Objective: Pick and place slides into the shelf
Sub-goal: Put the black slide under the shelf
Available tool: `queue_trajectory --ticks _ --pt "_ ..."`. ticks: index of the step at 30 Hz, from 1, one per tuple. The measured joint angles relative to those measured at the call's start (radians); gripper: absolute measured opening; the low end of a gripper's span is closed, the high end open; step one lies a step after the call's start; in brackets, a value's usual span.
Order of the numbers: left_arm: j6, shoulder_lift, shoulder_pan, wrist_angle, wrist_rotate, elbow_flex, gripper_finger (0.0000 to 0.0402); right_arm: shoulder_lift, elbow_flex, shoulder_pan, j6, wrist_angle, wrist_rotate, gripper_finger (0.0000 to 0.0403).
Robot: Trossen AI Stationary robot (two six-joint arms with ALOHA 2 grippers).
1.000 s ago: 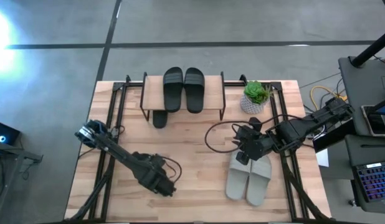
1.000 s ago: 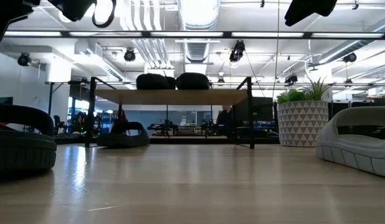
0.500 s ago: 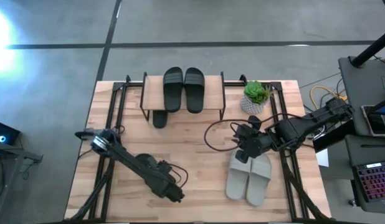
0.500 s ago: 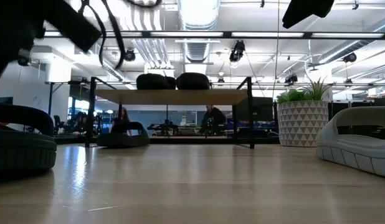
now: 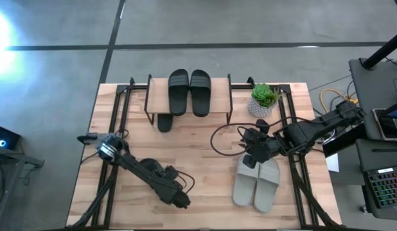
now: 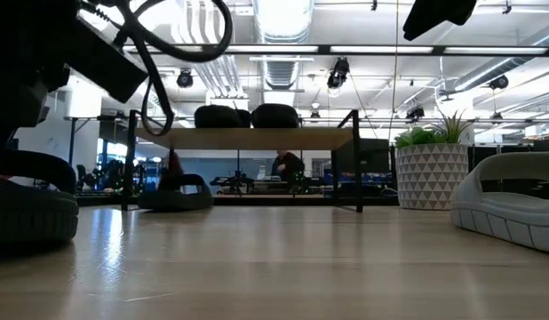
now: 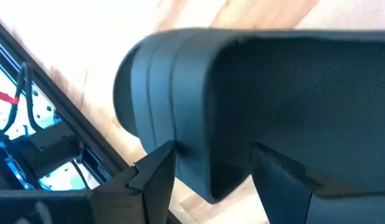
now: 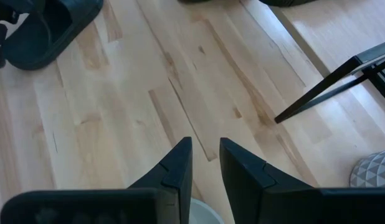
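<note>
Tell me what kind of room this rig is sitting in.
Probably an open-plan lab or office workspace. The low view shows exposed ceiling ducts and a person among desks beyond the shelf. The high view shows a bare concrete floor and a laptop beside the table.

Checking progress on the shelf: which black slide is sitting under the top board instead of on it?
The lone black slide under the shelf, at its left end; the other pair rests on top.

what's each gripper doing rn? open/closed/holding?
Left gripper: open, fingers either side of a black slide, not clamped.
Right gripper: nearly closed, empty, above the grey-green slides.
</note>
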Motion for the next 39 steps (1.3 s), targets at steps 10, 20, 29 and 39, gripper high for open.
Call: queue_trajectory --ticks 10,20,29,39 --pt "0.031 -0.028 0.001 0.001 -0.035 -0.073 0.0187 0.000 0.000 0.000 0.019 0.002 0.000 0.0073" --pt "0.023 -0.105 0.004 0.000 -0.013 -0.199 0.0159 0.000 0.000 0.000 0.019 0.002 0.000 0.0073" --pt "0.059 -0.130 0.027 0.004 -0.132 -0.198 0.0009 0.000 0.000 -0.004 0.018 0.001 0.008 0.0073" --pt "0.246 -0.130 0.193 0.092 -0.331 -0.165 0.0001 0.000 0.000 -0.004 0.018 0.000 0.008 0.0073"
